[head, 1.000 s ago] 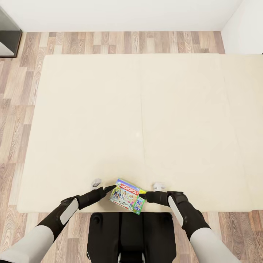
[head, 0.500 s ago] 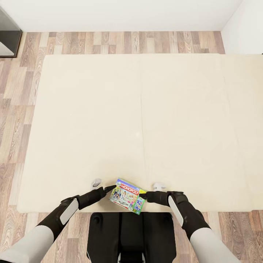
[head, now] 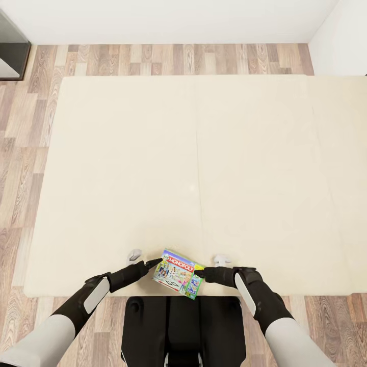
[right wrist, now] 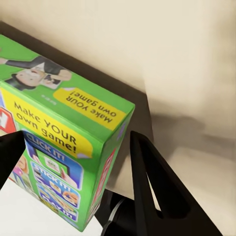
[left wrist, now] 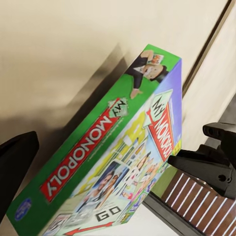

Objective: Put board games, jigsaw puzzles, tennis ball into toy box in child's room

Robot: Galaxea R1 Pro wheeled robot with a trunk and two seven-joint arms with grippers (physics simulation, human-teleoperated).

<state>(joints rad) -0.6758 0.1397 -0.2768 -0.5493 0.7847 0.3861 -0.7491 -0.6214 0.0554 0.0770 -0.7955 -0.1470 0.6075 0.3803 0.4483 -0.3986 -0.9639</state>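
Two grippers flank one flat green-and-white cardboard Monopoly board game box (head: 178,273), which lies at the near edge of the wide beige mattress of the bed (head: 204,168), just ahead of the robot's dark trunk. In the head view the left gripper (head: 148,264) points in at the box's left corner and the right gripper (head: 200,274) at its right side; both sit hard against the box, about equally near. The box's long axis runs skewed across the bed edge, from far-left to near-right, so the two arms face its short ends.

The left wrist view adds the green short end wall with its red logo, one dark fingertip (left wrist: 14,160) beside the box's near corner, and the other arm's black links beyond. The right wrist view shows one finger (right wrist: 152,182) off the green end wall and another (right wrist: 9,157) over the lid's edge: fingers spread, straddling a corner, I judge. How wide the left fingers stand I cannot tell.
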